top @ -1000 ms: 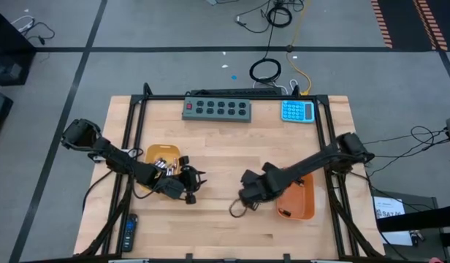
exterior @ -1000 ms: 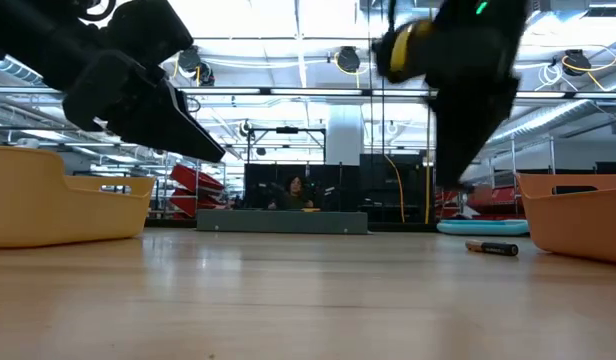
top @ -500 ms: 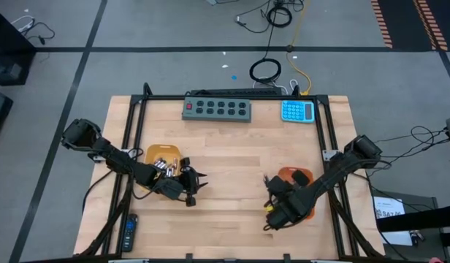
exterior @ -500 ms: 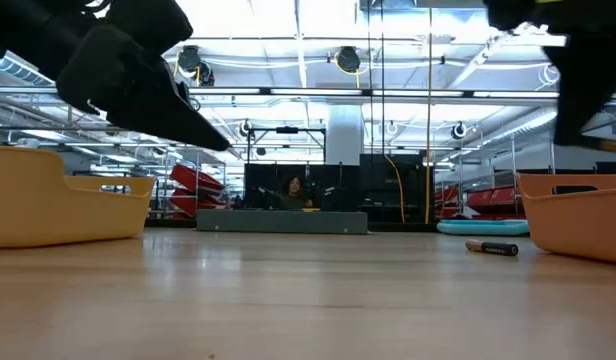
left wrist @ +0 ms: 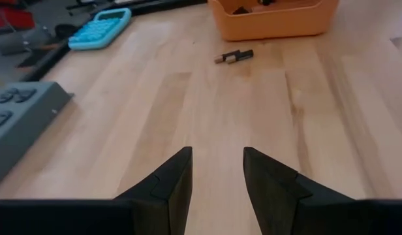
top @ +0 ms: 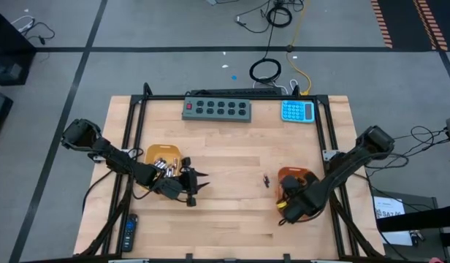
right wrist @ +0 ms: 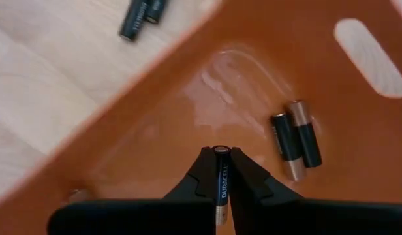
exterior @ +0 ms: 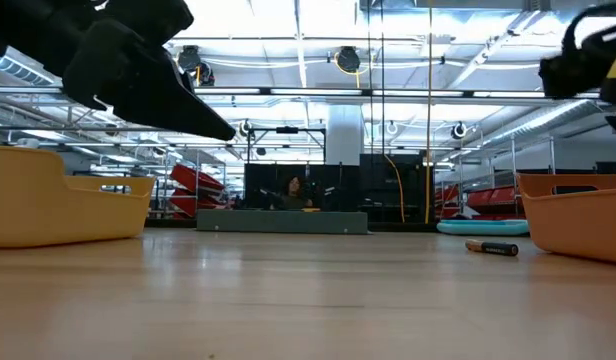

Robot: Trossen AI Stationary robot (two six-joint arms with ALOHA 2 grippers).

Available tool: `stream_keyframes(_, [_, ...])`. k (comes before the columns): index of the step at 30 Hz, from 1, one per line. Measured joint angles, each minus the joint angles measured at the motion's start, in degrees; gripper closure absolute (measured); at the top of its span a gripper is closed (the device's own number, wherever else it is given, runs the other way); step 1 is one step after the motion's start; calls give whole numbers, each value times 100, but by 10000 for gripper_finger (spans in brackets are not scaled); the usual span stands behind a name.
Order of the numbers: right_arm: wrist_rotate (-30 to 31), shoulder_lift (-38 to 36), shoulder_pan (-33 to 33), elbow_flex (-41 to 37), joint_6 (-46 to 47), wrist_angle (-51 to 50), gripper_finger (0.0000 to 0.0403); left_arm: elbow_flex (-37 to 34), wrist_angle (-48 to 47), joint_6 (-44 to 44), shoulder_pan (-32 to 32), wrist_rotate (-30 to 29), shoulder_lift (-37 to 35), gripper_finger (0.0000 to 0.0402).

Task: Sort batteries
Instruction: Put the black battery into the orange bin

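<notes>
As the right gripper (right wrist: 218,171) hung over the orange tray (right wrist: 357,98): its jaws were pinched narrow on a black battery (right wrist: 219,186), held lengthwise between the fingertips with one end showing.
Change over the last second: this gripper had been out over the middle of the table (top: 232,139); it had since swung back to the tray, carrying the cell with it.
Directly beneath the claw: bare tray floor, not yet touched by the held cell.
Just to one side of the claw, inside the tray: two batteries in the tray (right wrist: 293,145), lying side by side and touching.
Beyond the tray wall from the claw: two loose dark batteries side by side on the bare wood near the tray.
Far across the table from the claw: left gripper (left wrist: 217,156), fingers partly apart and empty, waiting just beside the yellow tray (top: 158,152), which held the silvery batteries (top: 163,165).
Meaning for the task: one more dark cell appeared ready for release into the orange tray. By the look of it, the sort was nearly finished, with only the two loose cells on the wood left.
</notes>
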Motion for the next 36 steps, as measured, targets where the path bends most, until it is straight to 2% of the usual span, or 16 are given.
stream_keyframes(5, [-3, -600, -10, -844, -1, 593, 399, 0, 110, 295, 3, -340, 0, 256])
stream_keyframes(9, [-15, -864, -60, -1237, -34, 743, 377, 2, 312, 668, 11, -716, 0, 256])
stream_keyframes(15, [-147, -927, -97, -1337, -261, 854, 339, 2, 570, 1395, 20, -1085, 0, 256])
stream_keyframes(21, [-17, -927, -97, -1337, -386, 899, 334, 2, 545, 1520, 213, -1295, 0, 256])
stream_keyframes(24, [194, -926, -123, -1209, -400, 716, 334, 2, 511, 1496, 379, -1263, 0, 256])
stream_keyframes(28, [579, -924, -226, -818, -573, 556, 333, 3, 463, 1382, 533, -859, 2, 256])
stream_keyframes(33, [947, -924, -557, -191, -1327, 558, 333, -178, 602, 1387, 669, -589, 2, 256])
stream_keyframes(36, [1196, -924, -871, 118, -1976, 670, 333, -555, 1145, 1393, 736, -513, 2, 256])
